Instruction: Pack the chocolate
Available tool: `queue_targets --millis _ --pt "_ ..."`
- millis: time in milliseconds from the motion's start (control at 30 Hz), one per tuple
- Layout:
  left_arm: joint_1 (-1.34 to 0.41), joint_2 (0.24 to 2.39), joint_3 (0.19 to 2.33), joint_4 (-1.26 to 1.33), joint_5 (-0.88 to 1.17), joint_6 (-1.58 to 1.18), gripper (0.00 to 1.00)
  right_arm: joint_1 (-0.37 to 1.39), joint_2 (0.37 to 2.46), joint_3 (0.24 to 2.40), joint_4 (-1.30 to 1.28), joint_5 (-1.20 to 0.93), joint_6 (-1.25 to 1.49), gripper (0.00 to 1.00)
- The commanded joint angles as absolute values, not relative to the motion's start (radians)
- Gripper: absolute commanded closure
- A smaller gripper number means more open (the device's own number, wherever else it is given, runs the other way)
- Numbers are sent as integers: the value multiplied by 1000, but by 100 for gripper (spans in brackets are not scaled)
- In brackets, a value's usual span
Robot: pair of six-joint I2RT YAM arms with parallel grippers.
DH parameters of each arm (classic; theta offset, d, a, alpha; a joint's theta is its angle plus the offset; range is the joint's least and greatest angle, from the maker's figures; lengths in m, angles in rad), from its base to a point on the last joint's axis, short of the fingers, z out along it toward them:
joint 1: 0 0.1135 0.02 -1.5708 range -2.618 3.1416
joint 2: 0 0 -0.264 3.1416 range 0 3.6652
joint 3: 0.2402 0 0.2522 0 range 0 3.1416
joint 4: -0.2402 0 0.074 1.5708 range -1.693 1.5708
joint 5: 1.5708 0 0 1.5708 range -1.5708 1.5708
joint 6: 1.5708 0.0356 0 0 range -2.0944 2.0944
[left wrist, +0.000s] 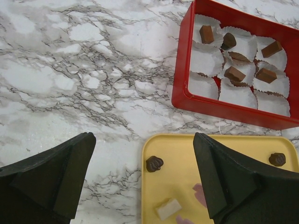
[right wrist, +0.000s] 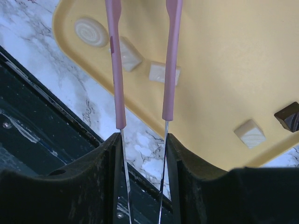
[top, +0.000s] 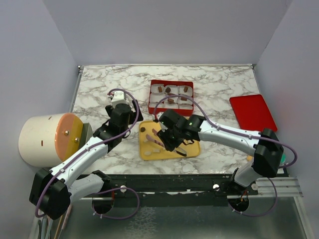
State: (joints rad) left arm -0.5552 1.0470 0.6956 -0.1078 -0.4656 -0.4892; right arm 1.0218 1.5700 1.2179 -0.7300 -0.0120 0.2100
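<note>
While the right pincer is clamped on pink tweezers over the yellow tray, the left pincer hangs wide apart above the marble tabletop, chocolate partly in the red box, a couple of pieces on the tray.

I count five brown chocolate pieces, mostly blocky and several tilted, each seated in one of the white paper cups inside the red box. Two darker domed pieces lie loose and well apart on the yellow tray.
</note>
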Motion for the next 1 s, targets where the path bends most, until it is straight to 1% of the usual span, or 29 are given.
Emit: queue_targets --millis 0,767,967 --pt "-548 1040 727 -117 -489 -493 3 1040 1590 1249 -721 -50 201 54" --pt "-541 1040 721 -111 -466 -489 3 1071 1717 1357 -784 -3 198 51" --pt "-538 1034 711 -103 -461 -489 3 1081 1744 1377 -799 53 201 51"
